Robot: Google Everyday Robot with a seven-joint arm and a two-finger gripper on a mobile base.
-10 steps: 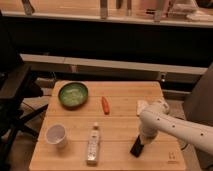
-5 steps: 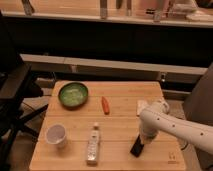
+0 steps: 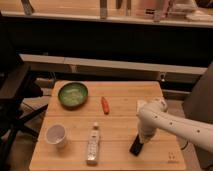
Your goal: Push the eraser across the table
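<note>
Eraser (image 3: 135, 146) on the table (image 3: 120, 130), near its front edge, right of the white bottle (image 3: 92, 145).
Gripper (image 3: 142, 138) sits at the eraser's upper end; finger state cannot be told. Block looks light, stiff and flat, likely to slide easily; push low against a broad side rather than grasp.

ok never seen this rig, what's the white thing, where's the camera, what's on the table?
The white thing is a robot arm reaching in from the right. Its gripper points down at the black eraser, near the front of the wooden table. One camera looks down from the front; its mount isn't known. Also on the table: a green bowl, a small orange-red item, a white cup and a white bottle lying flat. Whether the eraser is gripped isn't visible.
</note>
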